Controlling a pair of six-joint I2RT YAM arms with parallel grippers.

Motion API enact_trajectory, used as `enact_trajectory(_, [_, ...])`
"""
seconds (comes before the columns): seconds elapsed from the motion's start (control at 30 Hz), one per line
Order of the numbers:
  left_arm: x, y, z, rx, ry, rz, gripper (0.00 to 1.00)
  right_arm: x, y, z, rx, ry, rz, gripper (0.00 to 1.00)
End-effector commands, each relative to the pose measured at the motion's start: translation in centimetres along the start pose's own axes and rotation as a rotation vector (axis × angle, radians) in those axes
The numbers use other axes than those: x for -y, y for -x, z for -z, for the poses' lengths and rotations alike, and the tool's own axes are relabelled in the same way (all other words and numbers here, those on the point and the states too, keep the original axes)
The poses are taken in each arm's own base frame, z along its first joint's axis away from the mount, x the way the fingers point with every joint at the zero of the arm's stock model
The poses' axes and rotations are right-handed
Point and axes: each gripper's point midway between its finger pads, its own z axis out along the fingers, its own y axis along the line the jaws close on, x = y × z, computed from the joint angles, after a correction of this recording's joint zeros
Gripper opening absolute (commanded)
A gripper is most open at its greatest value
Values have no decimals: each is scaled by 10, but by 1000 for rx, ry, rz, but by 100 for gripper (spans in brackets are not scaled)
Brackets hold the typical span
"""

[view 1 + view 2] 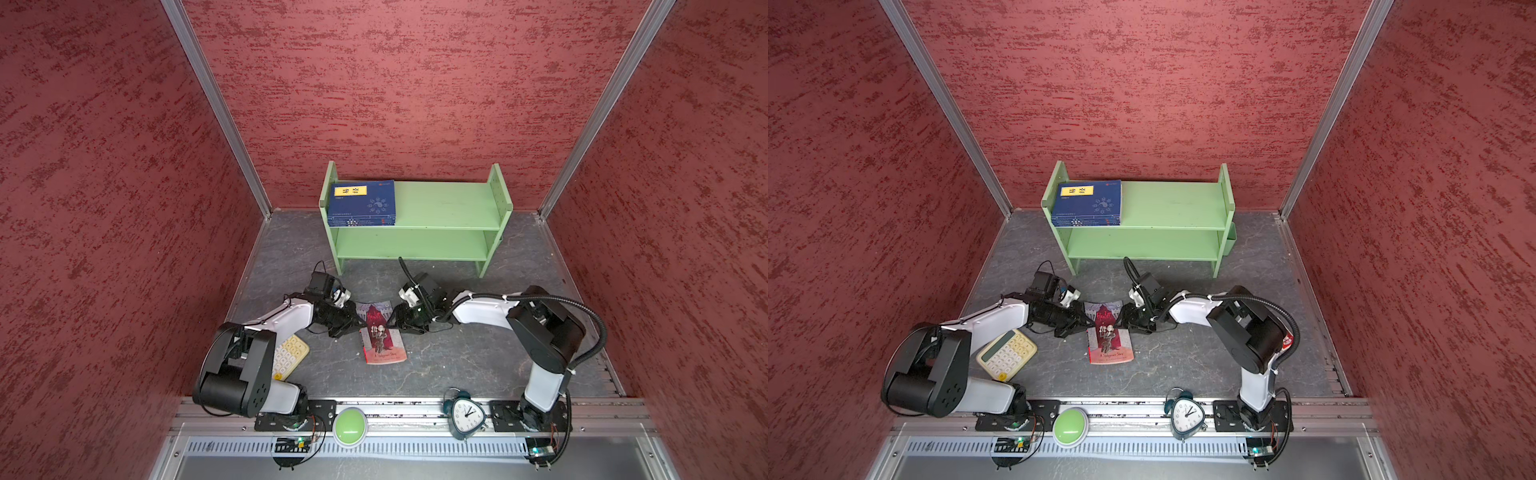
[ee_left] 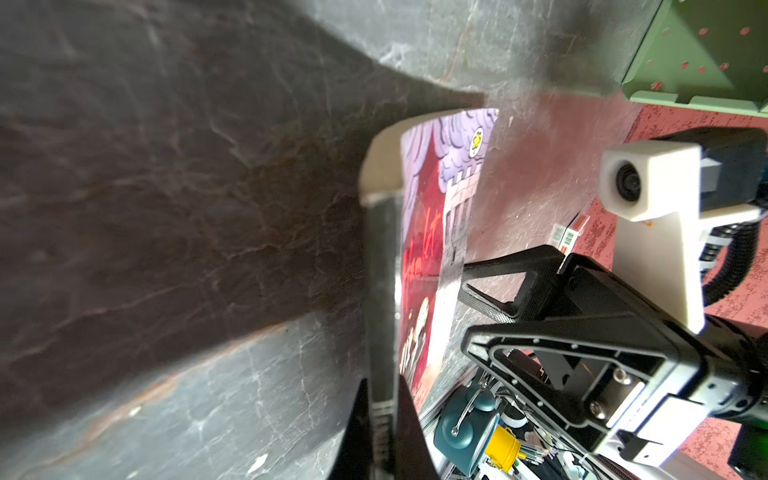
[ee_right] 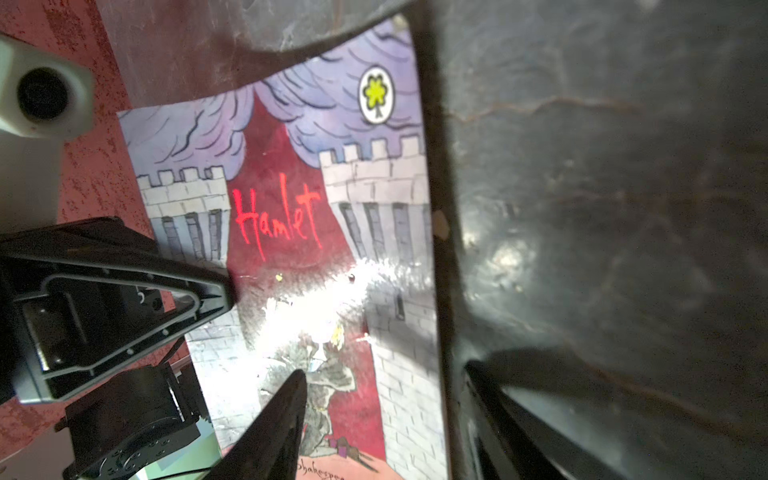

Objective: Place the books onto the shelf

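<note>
A thin red book [image 1: 380, 336] [image 1: 1109, 336] with a castle drawing lies on the dark table between my two grippers. My left gripper [image 1: 358, 322] [image 1: 1087, 322] [image 2: 382, 399] is shut on the book's spine edge, which shows between its black fingers in the left wrist view. My right gripper [image 1: 390, 320] [image 1: 1124, 320] [image 3: 384, 370] is open at the opposite edge, one finger over the cover [image 3: 291, 208] and the other past the edge. The light green shelf [image 1: 449, 203] [image 1: 1175, 203] stands behind. Navy books [image 1: 361, 203] [image 1: 1087, 203] lie stacked at the left of its top tier.
A cream calculator [image 1: 291, 353] [image 1: 1007, 353] lies partly under my left arm. A teal alarm clock [image 1: 465, 415] [image 1: 1187, 415] and a green button [image 1: 350, 426] [image 1: 1070, 424] sit on the front rail. Red walls close in three sides.
</note>
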Motion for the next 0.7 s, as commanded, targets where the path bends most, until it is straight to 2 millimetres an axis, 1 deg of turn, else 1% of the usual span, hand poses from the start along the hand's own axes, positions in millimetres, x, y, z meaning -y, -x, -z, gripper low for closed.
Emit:
enact_trajectory(0.0, [13, 6, 11, 27, -23, -20, 0, 13, 5, 13, 67, -61, -49, 61])
enact_trajectory(0.07, [21, 7, 16, 21, -40, -29, 0, 12, 7, 23, 105, -64, -63, 61])
enact_trajectory(0.17, [39, 3, 26, -7, -88, -37, 0, 10, 9, 42, 169, -66, -86, 62])
enact_trajectory(0.33, [60, -5, 43, -33, -138, -22, 0, -4, 2, 69, 205, -21, -107, 63])
enact_trajectory(0.43, [76, -7, 53, -30, -183, -25, 0, -16, -5, 87, 228, 51, -135, 64])
enact_trajectory(0.53, [93, -3, 63, -6, -217, -58, 0, -30, -10, 106, 257, 130, -155, 64])
enact_trajectory(0.67, [114, 11, 77, 59, -258, -102, 0, -43, -12, 134, 327, 197, -171, 65])
